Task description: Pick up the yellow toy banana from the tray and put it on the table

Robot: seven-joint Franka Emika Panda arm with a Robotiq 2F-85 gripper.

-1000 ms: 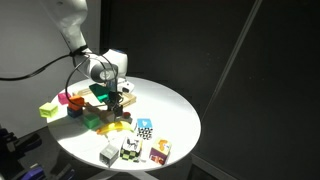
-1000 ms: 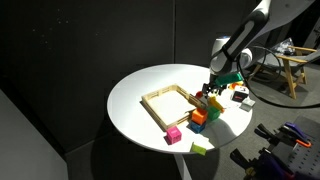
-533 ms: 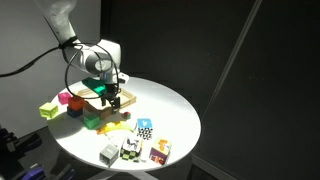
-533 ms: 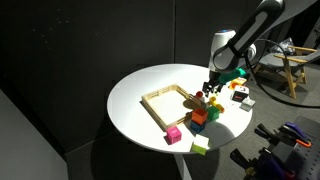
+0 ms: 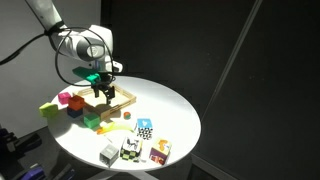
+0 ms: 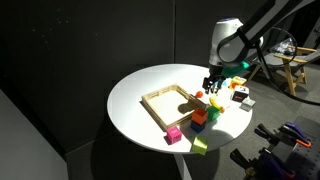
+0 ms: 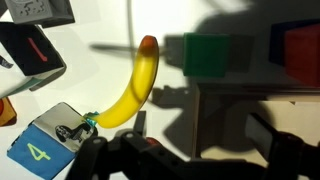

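On the white tabletop (image 7: 100,25), near a green block (image 7: 210,55), the banana (image 7: 135,85) lies flat, outside the tray (image 5: 124,98). It looks light, stiff and smooth, probably slippery, so grip across its thick middle. Above it the tool (image 7: 190,160) hangs open and empty.

On table (image 5: 170,112): tray (image 5: 122,101) toward back-left in an exterior view, two cubes (image 5: 62,101) left of it near the table rim, apart from each other. Block cluster (image 6: 200,116) just beside tray's corner, between tray and table edge. Banana (image 7: 135,88) flat on tabletop outside tray, just in front of it, slanted in wrist view. End cube (image 7: 35,150) just beside banana's lower end; single block (image 7: 208,55) right of its upper end, not touching. Four cubes (image 5: 132,150) grouped at table's near edge, well apart from tray.
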